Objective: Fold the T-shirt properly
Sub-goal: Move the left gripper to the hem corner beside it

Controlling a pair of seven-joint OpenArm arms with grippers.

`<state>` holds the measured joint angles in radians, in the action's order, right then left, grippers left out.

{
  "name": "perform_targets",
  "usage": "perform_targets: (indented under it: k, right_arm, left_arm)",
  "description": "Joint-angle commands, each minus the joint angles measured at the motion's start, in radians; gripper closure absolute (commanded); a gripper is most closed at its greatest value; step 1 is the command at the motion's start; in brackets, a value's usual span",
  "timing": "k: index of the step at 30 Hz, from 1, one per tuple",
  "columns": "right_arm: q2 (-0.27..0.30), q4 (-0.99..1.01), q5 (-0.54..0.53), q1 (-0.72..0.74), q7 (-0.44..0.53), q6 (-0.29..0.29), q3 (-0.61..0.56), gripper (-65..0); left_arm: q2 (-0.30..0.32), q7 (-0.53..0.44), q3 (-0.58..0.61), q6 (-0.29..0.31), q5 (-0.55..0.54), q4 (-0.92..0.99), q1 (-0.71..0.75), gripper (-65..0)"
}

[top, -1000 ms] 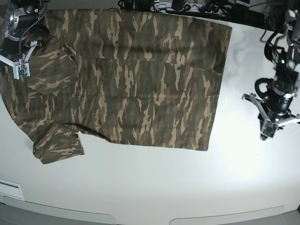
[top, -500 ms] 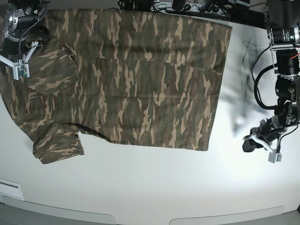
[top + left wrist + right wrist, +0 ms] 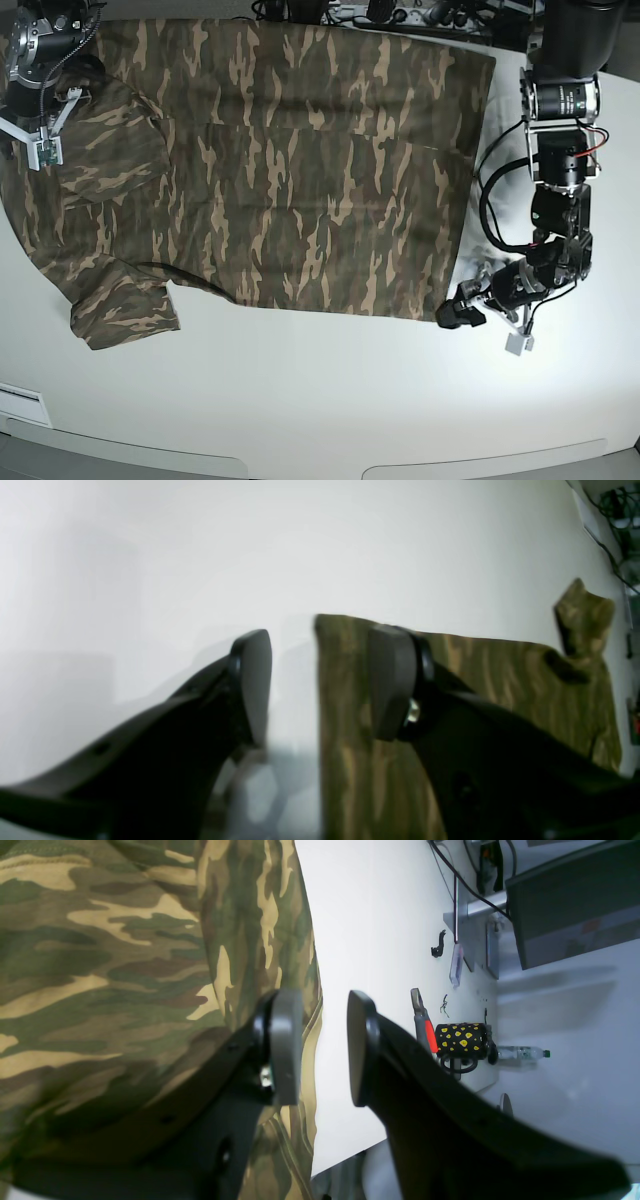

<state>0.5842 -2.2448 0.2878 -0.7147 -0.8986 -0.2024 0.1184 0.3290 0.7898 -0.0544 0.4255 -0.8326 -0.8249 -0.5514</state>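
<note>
T-shirt [image 3: 280,170]: camouflage, spread flat across white worktop [image 3: 330,400], one sleeve toward near edge. Left hand [image 3: 487,312]: at hem corner, half open, astride cloth edge, nothing clamped. Right hand [image 3: 40,135]: above far sleeve, parted, nothing between pads.
</note>
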Motion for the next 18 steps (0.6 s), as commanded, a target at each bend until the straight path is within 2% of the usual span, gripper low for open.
perform_targets:
  k: [1, 7, 11, 13, 16, 18]
  right_arm:
    - [0.014, -0.018, 0.023, 0.000, 0.016, -0.011, 0.008, -18.5]
    - [0.014, -0.018, 0.023, 0.000, 0.016, -0.011, 0.008, -18.5]
    - [0.014, -0.018, 0.023, 0.000, 0.016, -0.011, 0.008, -18.5]
    - [0.014, -0.018, 0.023, 0.000, 0.016, -0.011, 0.008, -18.5]
    - [0.014, -0.018, 0.023, 0.000, 0.044, -0.011, 0.008, -18.5]
    - [0.014, -0.018, 0.023, 0.015, 0.057, -0.011, 0.008, -18.5]
  left_arm:
    - [-0.003, 0.005, 0.016, 0.005, -0.007, -0.014, -0.024, -32.7]
    - [-0.031, 0.020, 0.132, 0.009, 0.019, -0.014, -0.023, -32.7]
    - [-0.031, 0.020, 0.156, 0.008, 0.018, -0.014, -0.023, -31.0]
    - [-0.029, 0.020, 0.155, 0.003, 0.019, -0.014, -0.025, -22.2]
    - [-0.026, 0.019, 0.155, -0.052, 0.019, -0.014, -0.026, -0.4]
    - [-0.024, 0.019, 0.155, -0.064, 0.020, -0.014, -0.026, 0.0]
